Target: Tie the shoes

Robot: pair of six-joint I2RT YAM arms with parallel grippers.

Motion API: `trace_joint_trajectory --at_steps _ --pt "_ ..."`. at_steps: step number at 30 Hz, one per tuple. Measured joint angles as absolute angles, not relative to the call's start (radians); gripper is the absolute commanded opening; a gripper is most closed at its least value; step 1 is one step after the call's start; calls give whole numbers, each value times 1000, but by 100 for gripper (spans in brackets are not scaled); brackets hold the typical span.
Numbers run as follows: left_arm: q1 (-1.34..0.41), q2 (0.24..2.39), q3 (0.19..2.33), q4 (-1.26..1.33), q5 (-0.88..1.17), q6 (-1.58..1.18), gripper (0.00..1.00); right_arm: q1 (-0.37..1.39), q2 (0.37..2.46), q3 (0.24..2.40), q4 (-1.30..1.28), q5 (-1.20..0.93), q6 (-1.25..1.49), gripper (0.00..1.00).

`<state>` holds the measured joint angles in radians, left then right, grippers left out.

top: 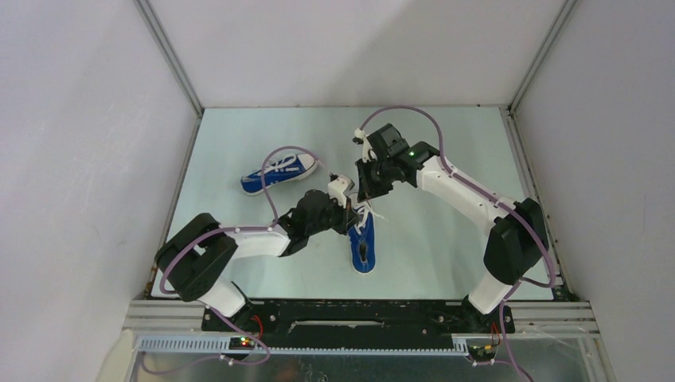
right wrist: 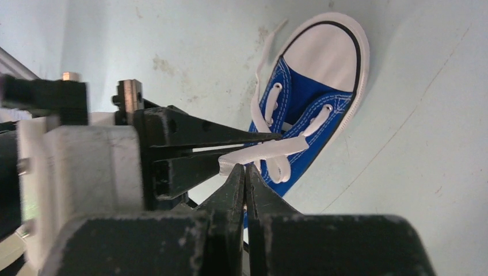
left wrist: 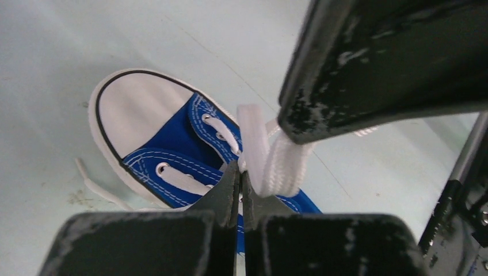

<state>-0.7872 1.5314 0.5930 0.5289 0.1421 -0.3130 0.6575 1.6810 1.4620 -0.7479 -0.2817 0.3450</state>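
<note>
Two blue shoes with white toe caps lie on the pale table. One shoe (top: 362, 245) lies in the middle and the other shoe (top: 280, 173) at the back left. Both grippers meet over the laces of the middle shoe (left wrist: 172, 144). My left gripper (top: 355, 213) (left wrist: 240, 171) is shut, its tips pinching the white lace loop (left wrist: 270, 158). My right gripper (top: 368, 191) (right wrist: 246, 169) is shut on the same lace (right wrist: 270, 149), just above the shoe (right wrist: 311, 98). A loose lace end (left wrist: 98, 187) trails on the table beside the toe.
Grey walls enclose the table on three sides, with a metal rail (top: 366, 314) along the near edge. Purple cables (top: 406, 111) loop over both arms. The right arm's fingers (left wrist: 374, 57) fill the upper right of the left wrist view.
</note>
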Motion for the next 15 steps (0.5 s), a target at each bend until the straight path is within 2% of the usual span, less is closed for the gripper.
trace_joint_trajectory --at_steps 15 --pt "-785 1562 602 558 225 -313 0 659 1662 1417 -762 -236 340 0"
